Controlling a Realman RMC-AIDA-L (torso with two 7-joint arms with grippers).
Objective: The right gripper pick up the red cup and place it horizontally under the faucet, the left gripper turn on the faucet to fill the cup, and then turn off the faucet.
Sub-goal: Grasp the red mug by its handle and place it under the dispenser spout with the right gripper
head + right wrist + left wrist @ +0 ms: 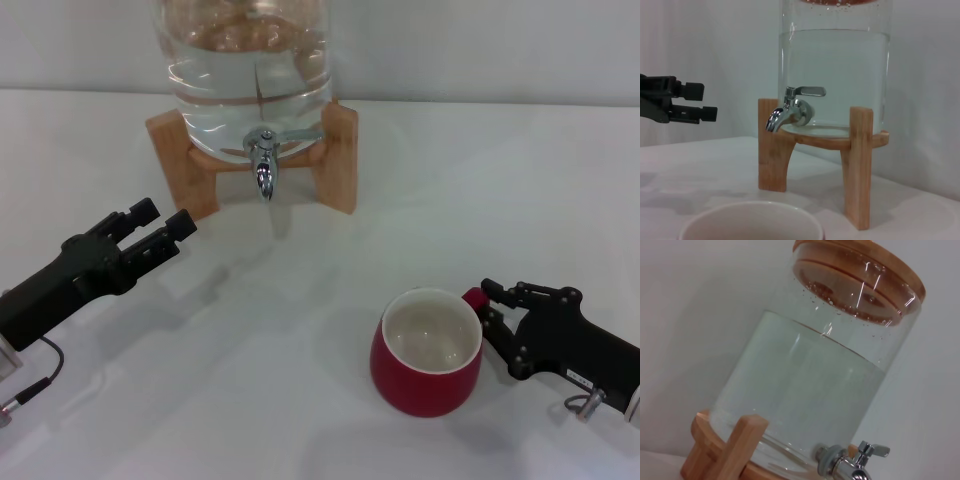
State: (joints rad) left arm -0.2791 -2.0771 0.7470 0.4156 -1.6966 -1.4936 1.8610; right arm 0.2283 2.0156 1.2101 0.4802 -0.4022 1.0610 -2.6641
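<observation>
One red cup (426, 352) sits upright on the white counter (300, 330), mouth up, empty, at abt 5 o'clock from the faucet (264, 165) and well apart from it, so not yet under the spout. Its small handle points to 3 o'clock, twd the right gripper (492, 318). That gripper's fingers straddle the handle side of the cup, narrow gap, tips touching or just beside the rim and handle; can't tell if they grip yet. Low approach from the side suits a handle-side pinch w/o tipping the cup.

The faucet hangs from a clear water jar (250, 60) on a wooden stand (340, 155); lever lies sideways, no stream visible, so prob. shut. Stand lifts the spout enough for a cup beneath.

Left gripper (160, 228) hovers at abt 8 o'clock from the faucet, fingers wide apart, holding nothing, aimed twd the lever, likely waiting its turn.
</observation>
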